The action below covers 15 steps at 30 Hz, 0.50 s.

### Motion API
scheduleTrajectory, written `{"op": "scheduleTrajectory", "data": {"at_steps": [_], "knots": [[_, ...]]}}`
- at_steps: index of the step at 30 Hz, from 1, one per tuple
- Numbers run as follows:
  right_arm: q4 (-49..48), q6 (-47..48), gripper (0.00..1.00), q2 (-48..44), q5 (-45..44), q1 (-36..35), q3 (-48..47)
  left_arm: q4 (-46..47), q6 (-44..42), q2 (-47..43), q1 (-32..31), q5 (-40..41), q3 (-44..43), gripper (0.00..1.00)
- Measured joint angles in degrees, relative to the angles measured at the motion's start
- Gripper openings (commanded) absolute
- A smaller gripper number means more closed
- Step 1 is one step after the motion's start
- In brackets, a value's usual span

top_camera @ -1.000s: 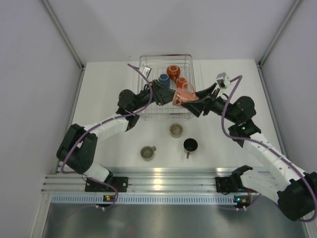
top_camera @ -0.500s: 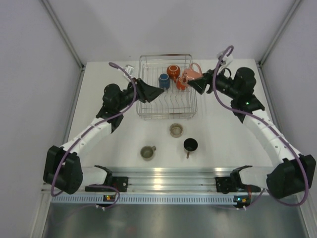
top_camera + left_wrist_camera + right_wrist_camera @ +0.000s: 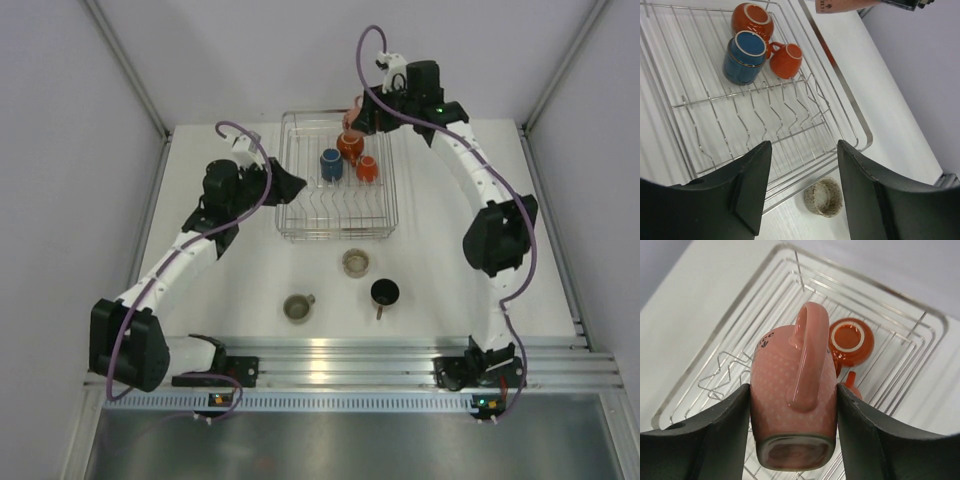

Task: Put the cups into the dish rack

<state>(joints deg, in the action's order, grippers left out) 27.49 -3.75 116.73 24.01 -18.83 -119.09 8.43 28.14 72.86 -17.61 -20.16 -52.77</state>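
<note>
The silver wire dish rack [image 3: 332, 218] stands at the back middle of the table. In it lie a dark blue cup [image 3: 331, 163] and two orange cups [image 3: 349, 146] [image 3: 367, 169]. My right gripper [image 3: 358, 116] is shut on the pink cup [image 3: 792, 405], gripping its sides with the handle facing the camera, raised over the rack's far edge. My left gripper [image 3: 296, 183] is open and empty at the rack's left side. A beige cup [image 3: 356, 263], an olive cup [image 3: 298, 307] and a black cup [image 3: 384, 292] stand on the table in front of the rack.
The left wrist view shows the blue cup [image 3: 744, 56], both orange cups [image 3: 752, 17] [image 3: 786, 60], the rack's prongs [image 3: 790, 120] and the beige cup [image 3: 824, 196] beyond its near rim. White walls close in the table on both sides.
My right arm has swung the pink cup from the rack's near right corner down and round to its far edge. My left gripper has drawn back from over the rack to its left side.
</note>
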Motion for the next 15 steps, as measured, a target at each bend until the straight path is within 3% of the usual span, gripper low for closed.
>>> {"op": "scheduleTrajectory", "data": {"at_steps": [4, 15], "knots": [[7.1, 1.2, 0.0, 6.2, -2.8, -2.5, -4.9, -2.0, -1.7, 0.0, 1.7, 0.7, 0.0, 0.61], [15.9, 2.1, 0.0, 7.3, -4.7, -4.1, -7.5, -4.2, -4.3, -0.3, 3.4, 3.4, 0.0, 0.61]]}}
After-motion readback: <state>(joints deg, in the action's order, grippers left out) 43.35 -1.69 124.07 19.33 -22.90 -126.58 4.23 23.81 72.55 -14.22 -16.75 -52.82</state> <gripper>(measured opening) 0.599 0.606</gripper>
